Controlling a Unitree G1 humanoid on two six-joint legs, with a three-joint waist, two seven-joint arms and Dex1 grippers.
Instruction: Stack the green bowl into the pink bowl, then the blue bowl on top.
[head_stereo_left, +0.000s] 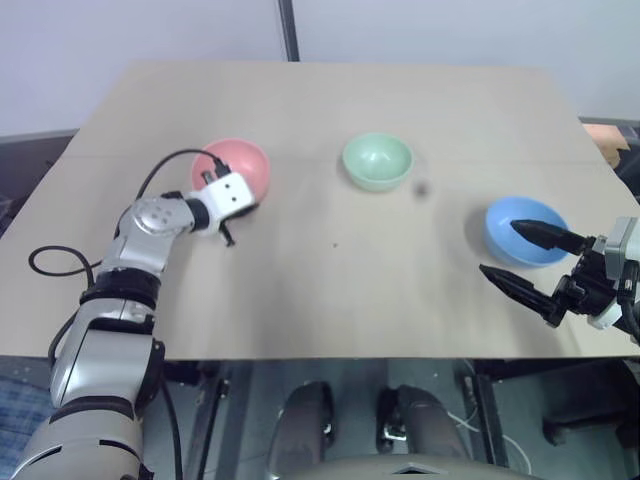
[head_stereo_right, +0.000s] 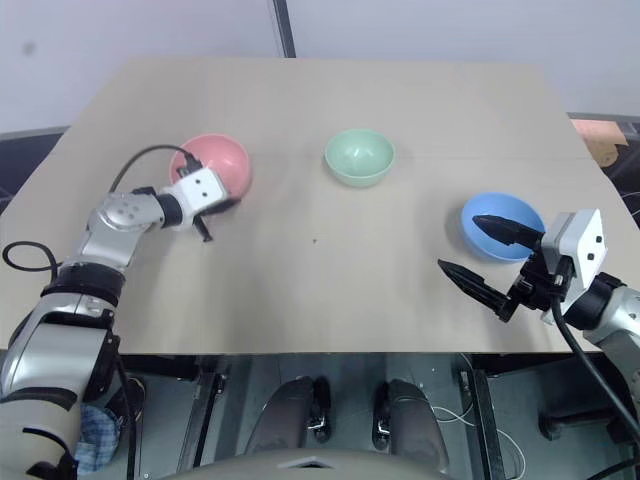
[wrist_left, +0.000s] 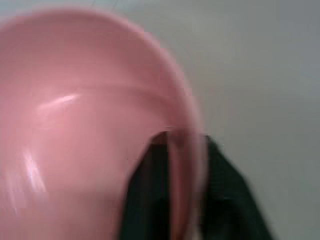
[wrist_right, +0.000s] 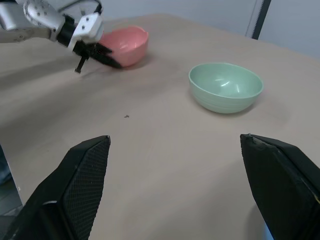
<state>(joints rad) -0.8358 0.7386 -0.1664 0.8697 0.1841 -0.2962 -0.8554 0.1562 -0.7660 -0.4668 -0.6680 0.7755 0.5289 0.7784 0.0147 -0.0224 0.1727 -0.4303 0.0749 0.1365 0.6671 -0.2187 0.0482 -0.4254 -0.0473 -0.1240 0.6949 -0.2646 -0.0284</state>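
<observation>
The pink bowl (head_stereo_left: 238, 160) sits at the table's left, tilted a little. My left gripper (wrist_left: 182, 146) is shut on its near rim, with one black finger (wrist_left: 145, 195) inside the bowl and the other outside. The green bowl (head_stereo_left: 377, 160) stands upright in the middle, toward the far side, and nothing touches it. The blue bowl (head_stereo_left: 520, 240) rests near the right front edge. My right gripper (head_stereo_left: 498, 246) is open beside it: one finger (head_stereo_left: 545, 235) reaches over the blue bowl and the other hangs over bare table. It holds nothing.
All the bowls stand on a tan table (head_stereo_left: 330, 290). A small dark speck (head_stereo_left: 421, 188) lies in front and to the left of the green bowl. A black post (head_stereo_left: 289, 30) rises behind the far edge. An orange object (head_stereo_left: 607, 140) lies off the right edge.
</observation>
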